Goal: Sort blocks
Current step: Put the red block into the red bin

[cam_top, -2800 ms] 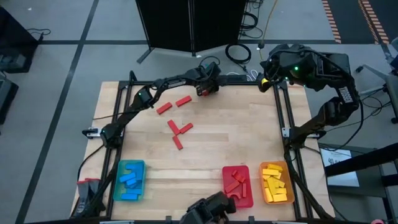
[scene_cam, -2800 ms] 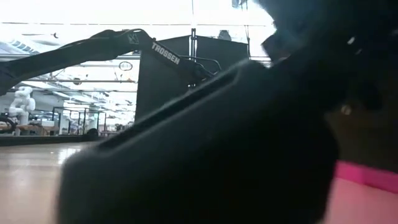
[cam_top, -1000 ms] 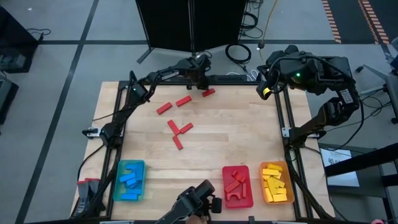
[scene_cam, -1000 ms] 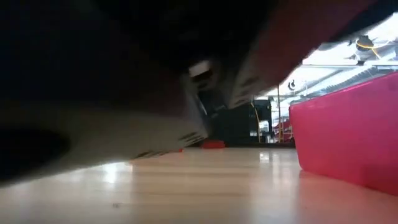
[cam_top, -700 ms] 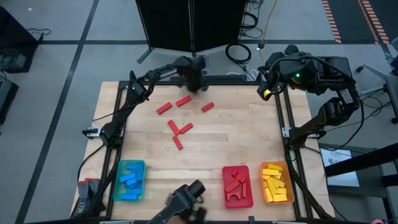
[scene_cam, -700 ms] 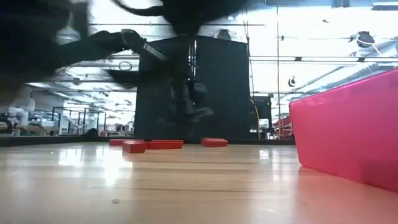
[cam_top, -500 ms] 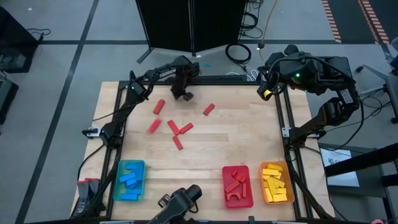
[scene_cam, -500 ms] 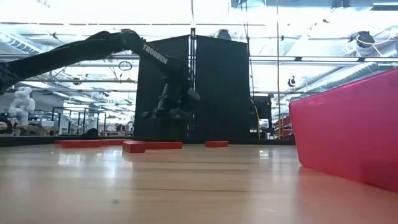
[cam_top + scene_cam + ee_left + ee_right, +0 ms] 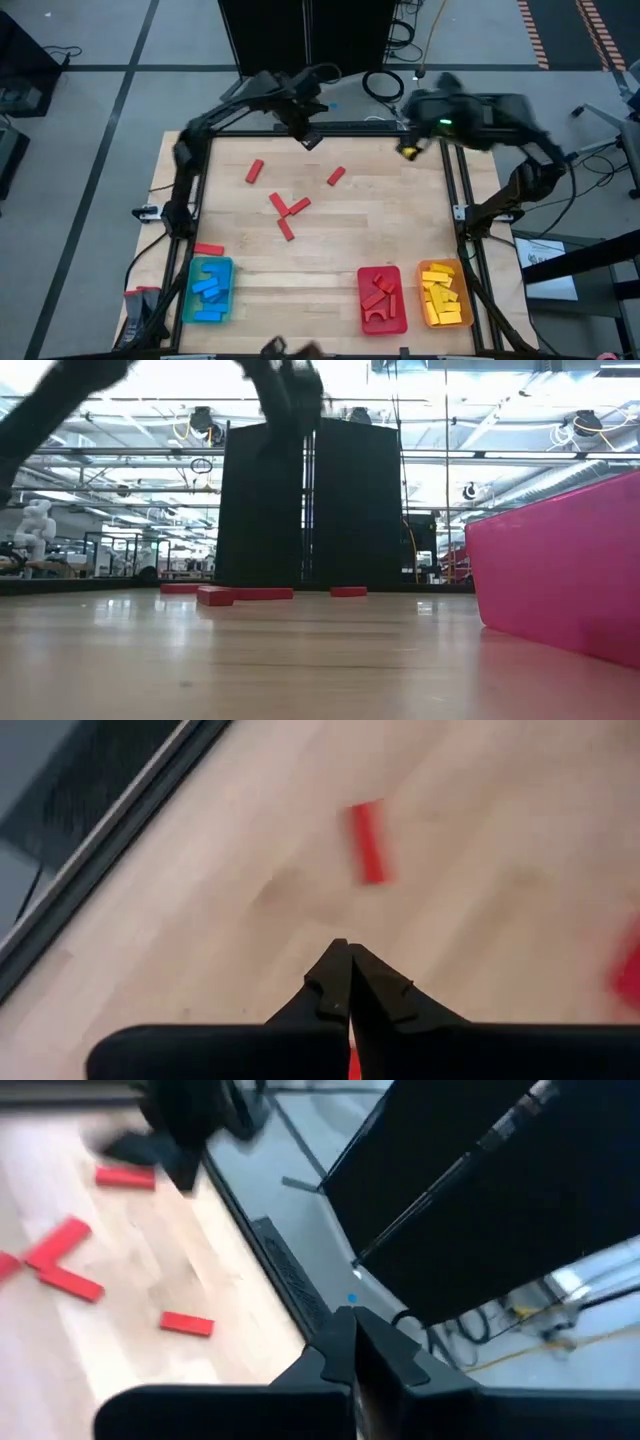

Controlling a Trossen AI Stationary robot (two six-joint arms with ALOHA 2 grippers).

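Several red blocks lie flat on the wooden table: one (image 9: 254, 171) at the far left, one (image 9: 335, 176) at the far middle, three (image 9: 286, 212) clustered at the centre, and one (image 9: 208, 249) just beyond the blue tray (image 9: 192, 300). My left gripper (image 9: 310, 138) hangs shut and empty high above the table's far edge; in its wrist view (image 9: 348, 955) a red block (image 9: 368, 842) lies below it. My right gripper (image 9: 406, 150) is shut and empty, raised over the far right corner (image 9: 350, 1318).
At the near edge stand the blue tray with blue blocks, a red tray (image 9: 396, 300) with red blocks and an orange tray (image 9: 462, 297) with yellow ones. The red tray's wall (image 9: 560, 580) fills the low view's right. Black frame rails border the table. Bare wood lies between the trays and the scattered blocks.
My left gripper, shut throughout, has swept along the far edge toward the table's left, then risen high and rolled. Three red blocks were knocked: one slid toward the near edge at the far middle, one turned at the far left, one shot to the blue tray's far side.
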